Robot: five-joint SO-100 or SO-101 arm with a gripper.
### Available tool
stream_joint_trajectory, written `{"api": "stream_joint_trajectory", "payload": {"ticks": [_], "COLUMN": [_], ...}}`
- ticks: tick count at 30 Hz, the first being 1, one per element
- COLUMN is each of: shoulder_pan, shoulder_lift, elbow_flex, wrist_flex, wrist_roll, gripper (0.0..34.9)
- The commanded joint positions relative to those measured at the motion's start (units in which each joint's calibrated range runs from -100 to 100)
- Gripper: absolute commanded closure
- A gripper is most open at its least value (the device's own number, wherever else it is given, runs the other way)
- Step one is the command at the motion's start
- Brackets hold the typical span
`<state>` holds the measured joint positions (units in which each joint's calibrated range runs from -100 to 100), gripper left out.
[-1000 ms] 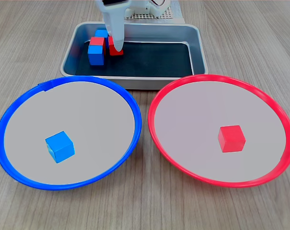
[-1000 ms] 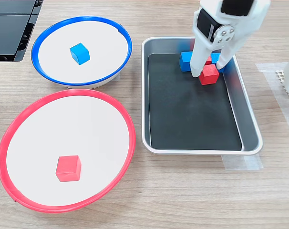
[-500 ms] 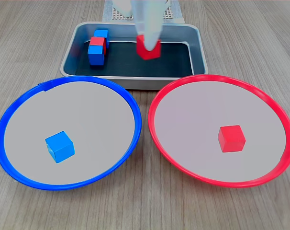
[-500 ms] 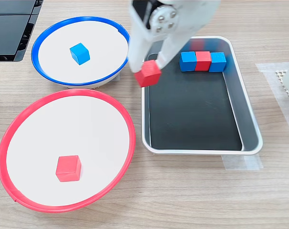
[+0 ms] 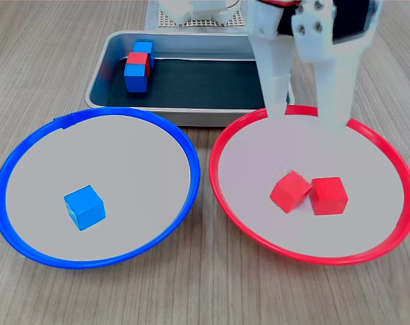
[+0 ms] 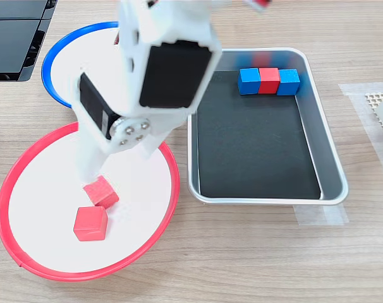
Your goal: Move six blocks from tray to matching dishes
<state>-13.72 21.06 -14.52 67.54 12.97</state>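
My gripper hangs over the red-rimmed dish, its two white fingers spread apart and holding nothing. Below them, on the dish's pale centre, lies a red block turned cornerwise, tilted so one edge points toward the blue-rimmed dish (its outline is a little blurred); the other red block sits square and flat just beside it, and I cannot tell whether the two touch. In the second exterior view my arm's white body covers much of the blue-rimmed dish, and the same two red blocks show near my fingertips, the tilted one above the square one. That makes two red blocks in the red-rimmed dish and one blue block in the blue-rimmed dish. The tray lies with its long axis running up and down the second exterior view, and three blocks stand in a straight row across its far short end: blue, red, blue, side by side.
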Motion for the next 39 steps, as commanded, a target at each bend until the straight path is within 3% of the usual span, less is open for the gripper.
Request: {"api": "stream_joint_trajectory", "payload": {"ticks": [1,4,6,7,8,10,12,16,22,39], "shoulder_pan": [4.45,10.38,19.13,20.82,26.28,31.83,34.75,40.4,39.18,36.16], "shoulder_lift": [-12.23,-21.19,-29.8,-31.08,-34.75,-38.24,-39.61,-41.82,-43.02,-44.98], "elbow_flex": [7.83,15.11,24.94,26.85,32.77,39.78,43.24,51.52,57.26,68.27], "wrist_flex": [3.9,9.1,11.99,11.75,10.01,6.88,5.06,-0.97,-8.73,-14.17], "wrist_roll": [3.71,8.11,14.11,15.09,18.36,23.98,28.33,39.02,43.37,46.94], "gripper": [33.2,34.6,34.7,34.7,34.7,34.7,34.6,30.5,21.8,19.4]}}
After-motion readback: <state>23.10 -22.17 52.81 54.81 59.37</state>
